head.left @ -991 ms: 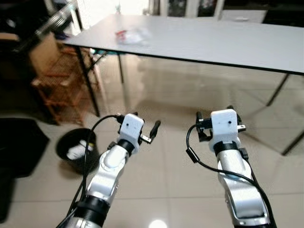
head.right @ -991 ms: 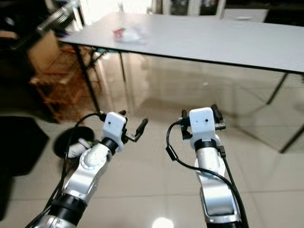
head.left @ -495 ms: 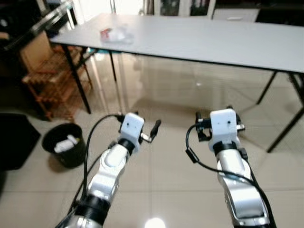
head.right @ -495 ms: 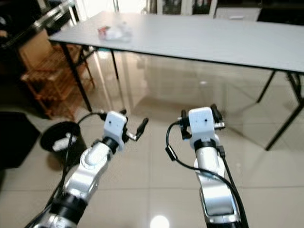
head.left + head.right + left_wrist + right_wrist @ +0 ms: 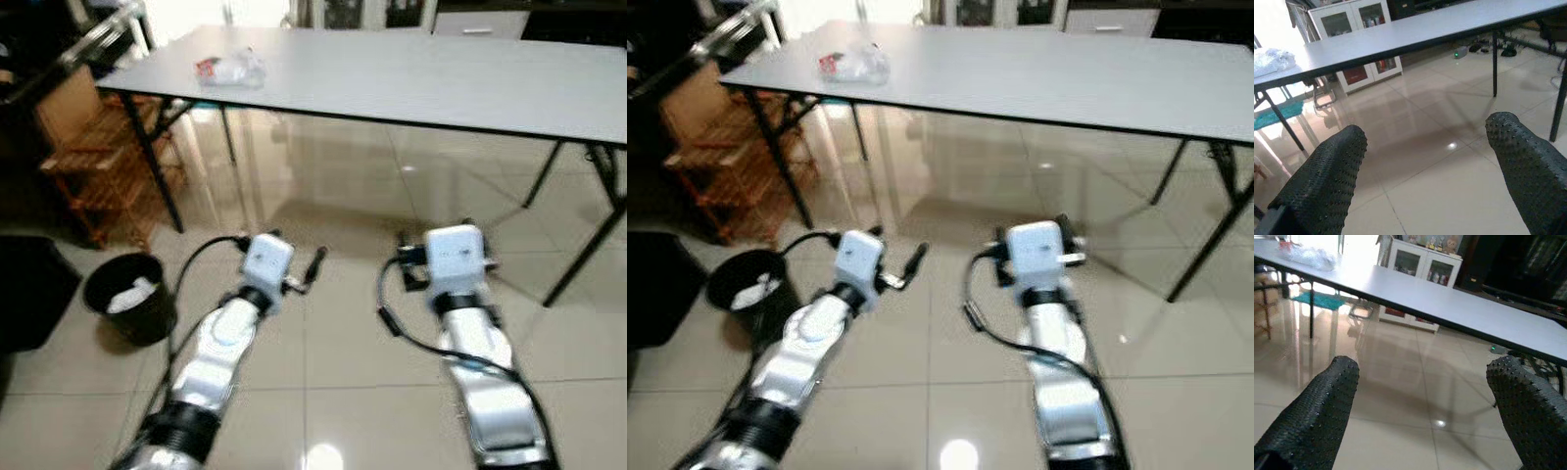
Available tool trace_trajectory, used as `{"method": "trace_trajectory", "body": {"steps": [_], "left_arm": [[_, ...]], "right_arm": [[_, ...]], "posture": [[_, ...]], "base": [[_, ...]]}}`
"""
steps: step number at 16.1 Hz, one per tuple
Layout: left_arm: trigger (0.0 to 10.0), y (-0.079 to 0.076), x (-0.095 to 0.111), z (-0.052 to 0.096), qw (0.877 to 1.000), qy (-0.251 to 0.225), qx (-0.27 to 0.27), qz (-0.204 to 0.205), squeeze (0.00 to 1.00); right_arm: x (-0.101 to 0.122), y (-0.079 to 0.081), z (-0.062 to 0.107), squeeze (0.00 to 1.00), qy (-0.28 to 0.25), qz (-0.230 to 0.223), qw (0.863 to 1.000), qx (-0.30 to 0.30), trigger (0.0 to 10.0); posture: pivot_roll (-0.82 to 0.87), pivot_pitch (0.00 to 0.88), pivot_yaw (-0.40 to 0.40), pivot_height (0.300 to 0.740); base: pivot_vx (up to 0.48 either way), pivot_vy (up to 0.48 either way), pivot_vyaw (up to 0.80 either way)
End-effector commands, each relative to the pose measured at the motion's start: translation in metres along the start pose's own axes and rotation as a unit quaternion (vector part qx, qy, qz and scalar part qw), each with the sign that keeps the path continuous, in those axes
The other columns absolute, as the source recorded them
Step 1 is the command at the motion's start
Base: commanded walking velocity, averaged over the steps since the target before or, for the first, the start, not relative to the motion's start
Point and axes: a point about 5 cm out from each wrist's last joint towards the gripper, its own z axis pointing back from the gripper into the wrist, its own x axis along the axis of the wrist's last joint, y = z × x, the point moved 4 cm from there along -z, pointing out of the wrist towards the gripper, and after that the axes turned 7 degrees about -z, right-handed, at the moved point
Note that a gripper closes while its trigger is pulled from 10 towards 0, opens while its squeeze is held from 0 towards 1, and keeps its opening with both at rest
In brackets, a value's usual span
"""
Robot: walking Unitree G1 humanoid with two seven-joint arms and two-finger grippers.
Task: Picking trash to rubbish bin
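The trash, a crumpled clear plastic bag with a red patch, lies near the far left corner of the grey table. A black rubbish bin with white litter inside stands on the floor to my left, in front of that corner. Both arms are held out at about table height over the tiled floor, well short of the table. My left gripper is open with nothing between its fingers, and the bag lies far off on the tabletop. My right gripper is open and empty too, with the bag far away.
A wooden rack stands left of the table beside the bin. A dark object sits on the floor at the far left. Black table legs slant down on the right. A white cabinet stands behind the table.
The whole picture has shifted, so the camera has moved: table corner and bin now sit further left. Both arms keep the same pose with their grippers open.
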Motion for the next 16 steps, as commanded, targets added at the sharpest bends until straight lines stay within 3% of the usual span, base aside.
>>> {"method": "trace_trajectory", "body": {"steps": [1, 16], "left_arm": [[10.0, -0.0024, 0.0063, -0.0034, 1.000, -0.009, -0.003, 0.000, 0.00], [10.0, -0.0047, 0.0051, -0.0045, 1.000, -0.008, -0.007, 0.000, 0.00]], "right_arm": [[0.0009, -0.0049, -0.0013, 0.47, -0.003, 0.007, 1.000, -0.005, 10.0], [-0.0007, -0.0038, -0.0014, 0.47, -0.002, 0.010, 1.000, -0.003, 10.0]], "posture": [[-0.07, 0.044, 0.057, 0.740], [-0.07, 0.040, 0.060, 0.740]], "base": [[0.480, 0.000, 0.00], [0.479, 0.000, 0.00]]}}
